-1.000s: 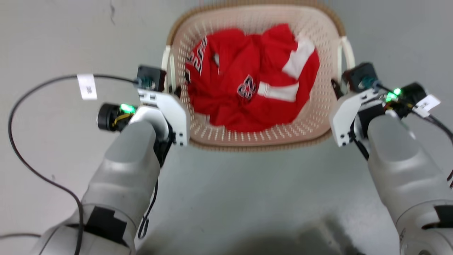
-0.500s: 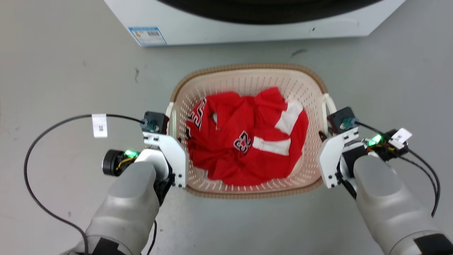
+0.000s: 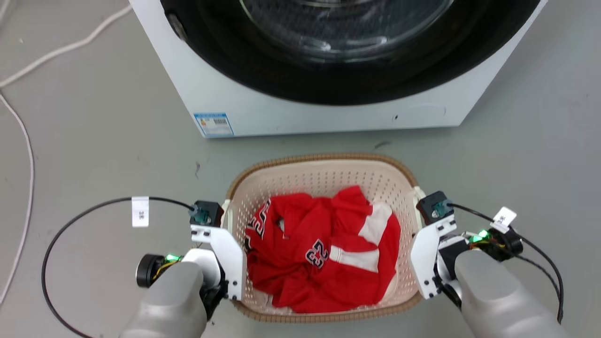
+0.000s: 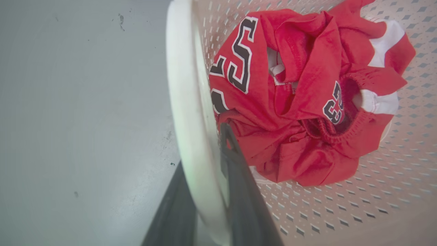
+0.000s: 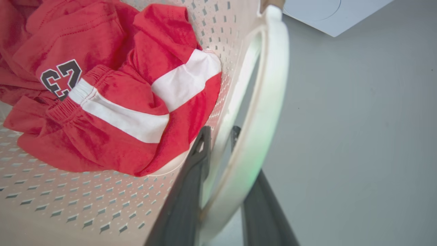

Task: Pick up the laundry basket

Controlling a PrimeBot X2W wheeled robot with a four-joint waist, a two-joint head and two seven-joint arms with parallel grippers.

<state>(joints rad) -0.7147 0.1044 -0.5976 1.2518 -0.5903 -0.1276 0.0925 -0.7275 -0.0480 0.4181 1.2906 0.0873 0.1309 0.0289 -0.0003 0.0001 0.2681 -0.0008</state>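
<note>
The laundry basket (image 3: 324, 157), cream and perforated with a brown woven-look rim, is above the grey floor in front of me, with a red jersey (image 3: 324, 249) crumpled inside. My left gripper (image 3: 224, 224) is at its left white handle and my right gripper (image 3: 422, 220) at its right one. In the left wrist view the left gripper (image 4: 203, 147) is shut on the white handle (image 4: 187, 85), one dark finger on each side. The right wrist view shows the right gripper (image 5: 218, 135) shut on the other handle (image 5: 269, 85). The basket does not touch the floor.
A white front-loading washing machine (image 3: 225, 94) with a dark round door stands just beyond the basket. A pale cable (image 3: 29, 155) lies on the floor at the far left. Black wrist cables (image 3: 51, 253) loop outward beside both arms.
The camera has moved: the washing machine has come into the picture, and the basket and arms sit lower and look smaller. Both grippers keep hold of the handles.
</note>
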